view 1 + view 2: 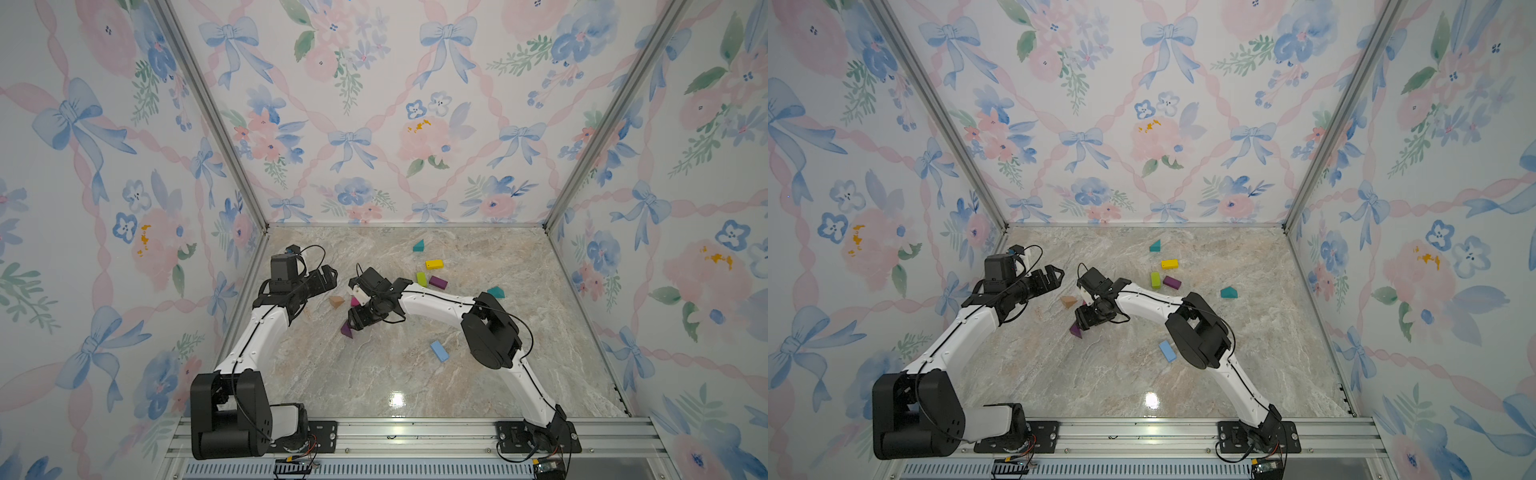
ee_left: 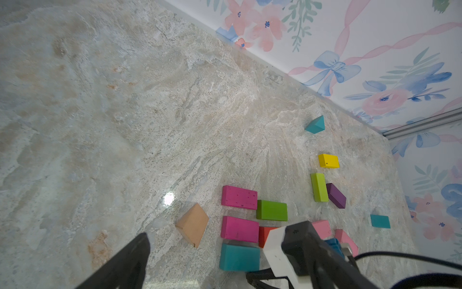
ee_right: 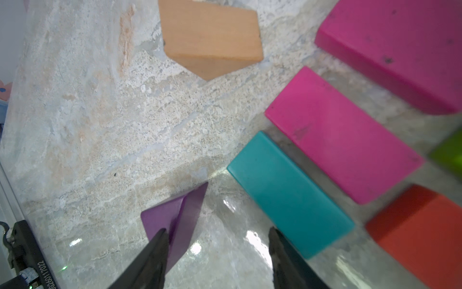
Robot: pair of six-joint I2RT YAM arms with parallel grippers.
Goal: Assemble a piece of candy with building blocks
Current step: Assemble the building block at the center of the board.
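Several building blocks lie together: two magenta bricks [image 2: 239, 197] [image 2: 240, 229], a green brick [image 2: 271, 210], a teal brick [image 3: 287, 192], a red brick [image 3: 420, 232] and pink ones [image 2: 322, 229]. In both top views my right arm hides most of them. A tan prism [image 1: 336, 301] lies just left of the group. My right gripper [image 3: 217, 232] is open low over the table. A purple prism [image 3: 175, 217] lies against one of its fingers [image 3: 157, 252], and bare table shows between the jaws. My left gripper [image 1: 328, 277] stands wide open above the tan prism, holding nothing.
Loose blocks lie to the right: a teal prism [image 1: 418, 246], a yellow brick [image 1: 434, 264], a green brick [image 1: 421, 279], a purple brick [image 1: 438, 282], another teal prism [image 1: 496, 292] and a blue brick [image 1: 439, 350]. Flowered walls close in the marble table [image 1: 374, 382] on three sides.
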